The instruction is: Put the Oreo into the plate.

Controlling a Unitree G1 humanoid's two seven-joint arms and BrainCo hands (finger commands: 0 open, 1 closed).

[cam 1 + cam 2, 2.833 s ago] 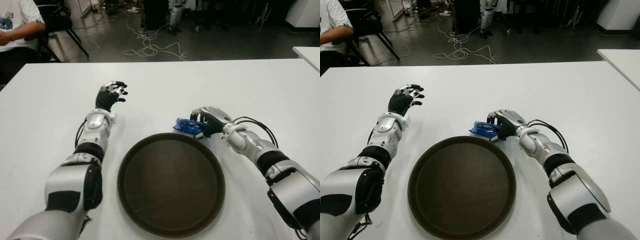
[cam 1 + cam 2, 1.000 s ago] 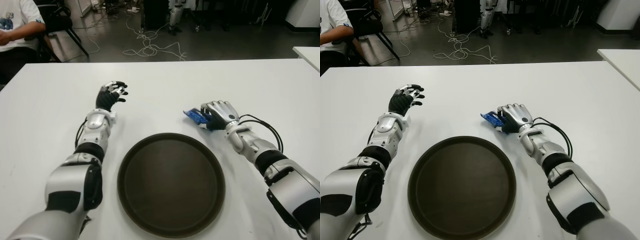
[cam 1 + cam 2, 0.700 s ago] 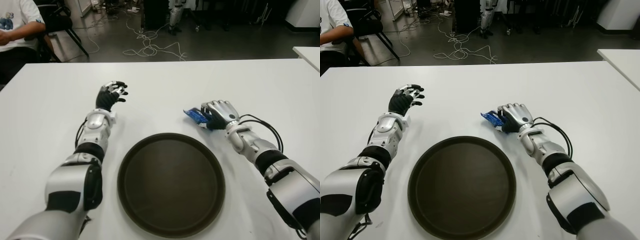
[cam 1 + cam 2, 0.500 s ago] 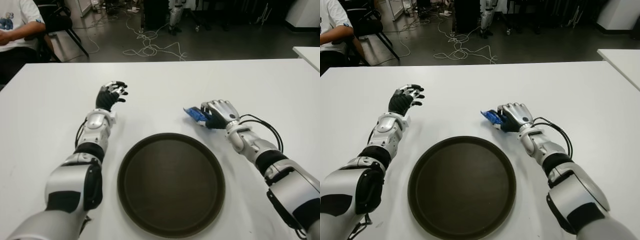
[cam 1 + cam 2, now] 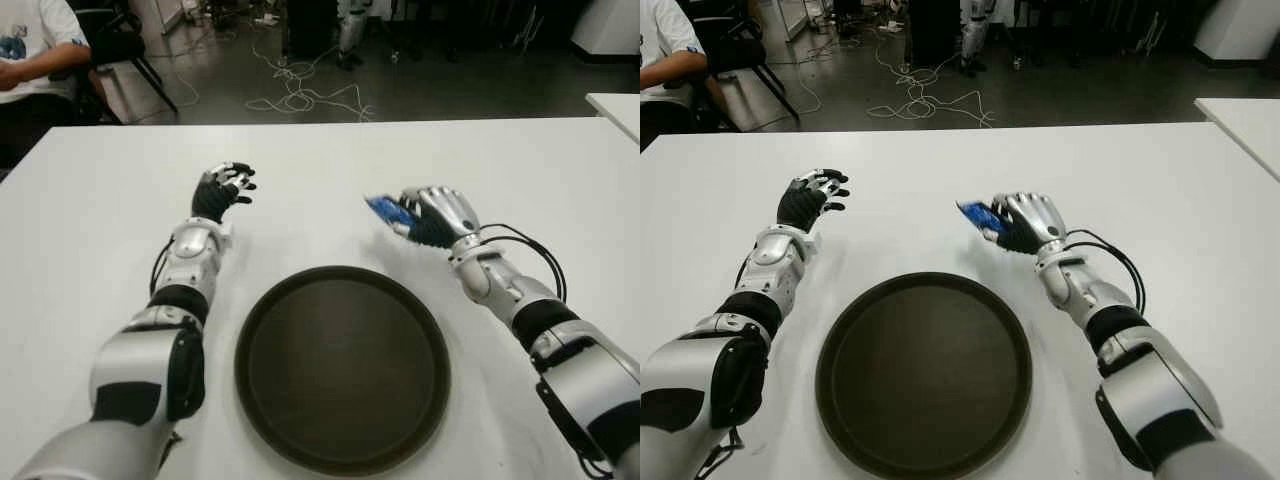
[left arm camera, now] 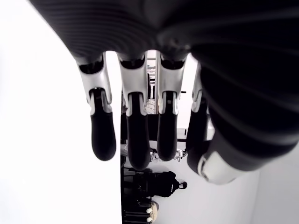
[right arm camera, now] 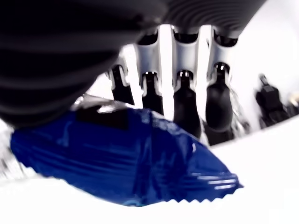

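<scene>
Oreo pack point(image 5: 383, 210) is pinched in my right hand point(image 5: 432, 216), lifted off the white bench point(image 5: 90, 230) just beyond the dark plate's point(image 5: 255, 345) far rim. My left hand point(image 5: 222, 188) sits off to the plate's left, fingers loosely spread.

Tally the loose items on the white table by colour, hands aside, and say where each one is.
Blue: 1, the Oreo packet, held in the right hand beyond the plate's far rim.
Dark brown: 1, the round plate, with nothing on it.
Total: 2.
The left hand shows open and empty to the plate's far left.
</scene>
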